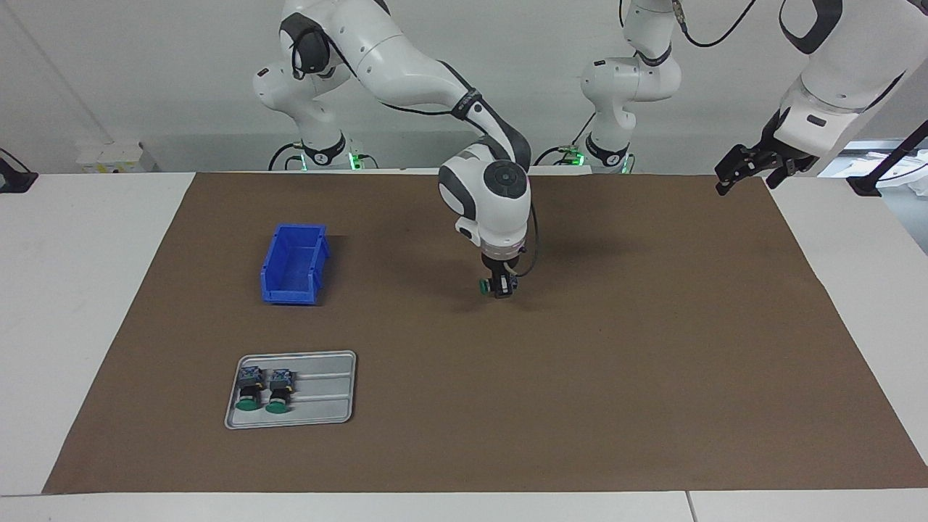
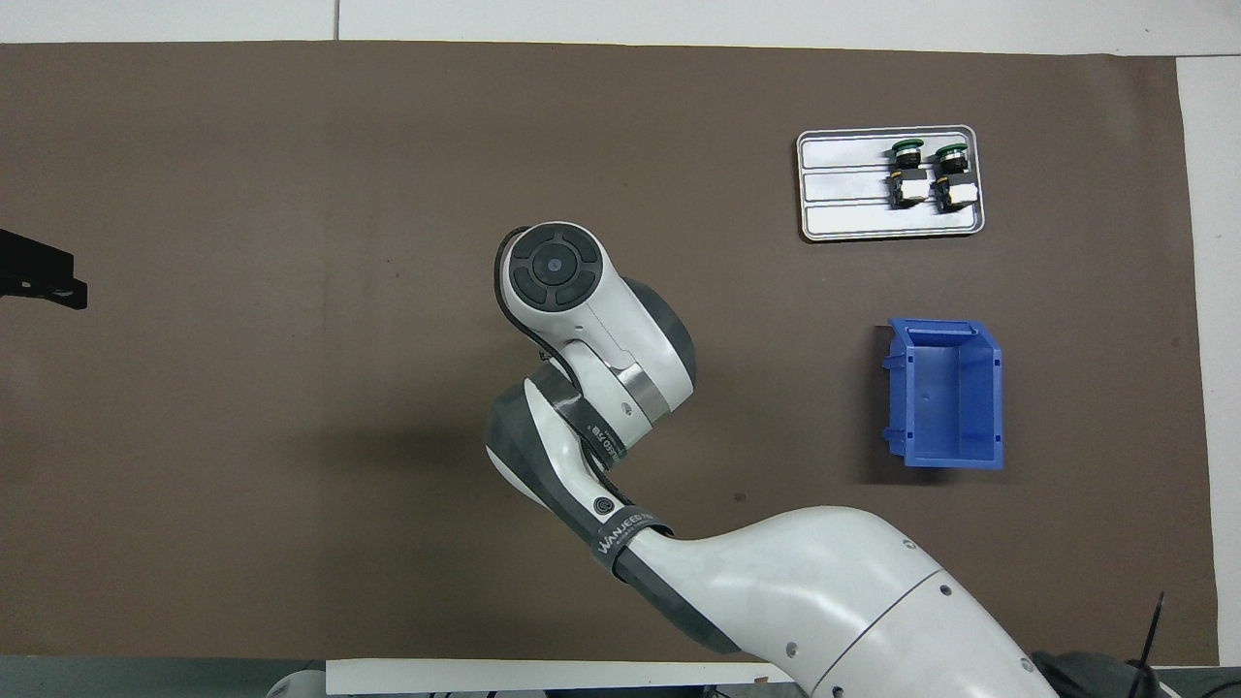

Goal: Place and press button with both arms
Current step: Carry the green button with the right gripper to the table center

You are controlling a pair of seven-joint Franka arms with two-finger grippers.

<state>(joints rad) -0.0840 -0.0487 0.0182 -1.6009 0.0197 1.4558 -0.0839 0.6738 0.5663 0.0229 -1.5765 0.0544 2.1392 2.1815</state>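
Note:
My right gripper (image 1: 500,288) is shut on a button (image 1: 483,286) whose green cap sticks out sideways. It holds the button low over the middle of the brown mat; I cannot tell whether the button touches the mat. In the overhead view the right arm's wrist (image 2: 557,271) hides that gripper and the button. Two more buttons (image 1: 250,390) (image 1: 278,390) lie side by side in a grey tray (image 1: 326,391), also seen from overhead (image 2: 907,173). My left gripper (image 1: 732,174) waits raised over the mat's edge at the left arm's end; it also shows in the overhead view (image 2: 44,281).
A blue open bin (image 1: 293,264) stands on the mat toward the right arm's end, nearer to the robots than the tray; the overhead view shows both the bin (image 2: 945,393) and the tray (image 2: 843,184). The brown mat (image 1: 652,362) covers most of the white table.

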